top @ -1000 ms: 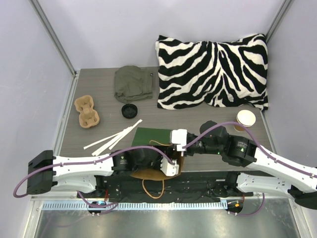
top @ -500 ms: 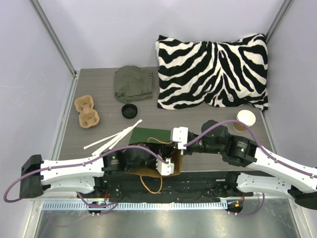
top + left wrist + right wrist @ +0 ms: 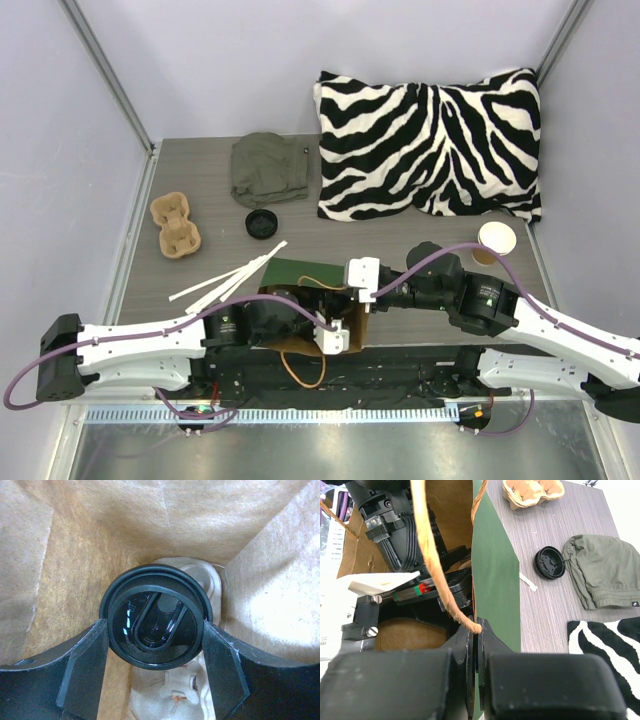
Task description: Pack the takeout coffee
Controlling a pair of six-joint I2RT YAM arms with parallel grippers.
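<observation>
The takeout coffee [image 3: 156, 616] shows from above as a round black lid, deep inside the brown-lined green bag [image 3: 300, 272]. My left gripper [image 3: 154, 626] is shut on it, one finger pressed against each side of the lid. A pale pulp tray [image 3: 212, 582] lies beneath the cup at the bag's bottom. My right gripper [image 3: 477, 630] is shut on the green bag's [image 3: 495, 575] rim beside its twisted paper handle [image 3: 432, 545], which keeps the mouth wide. From above, the left arm [image 3: 270, 325] reaches into the bag and the cup is hidden.
An open tan cup without a lid [image 3: 496, 240] stands at the right. A loose black lid [image 3: 261, 223], a pulp cup tray [image 3: 175, 222], white straws [image 3: 225, 278], an olive cloth [image 3: 268, 168] and a zebra pillow [image 3: 430, 145] lie around the bag.
The left arm has shifted a little to the left over the bag mouth. The right gripper has kept its hold on the rim.
</observation>
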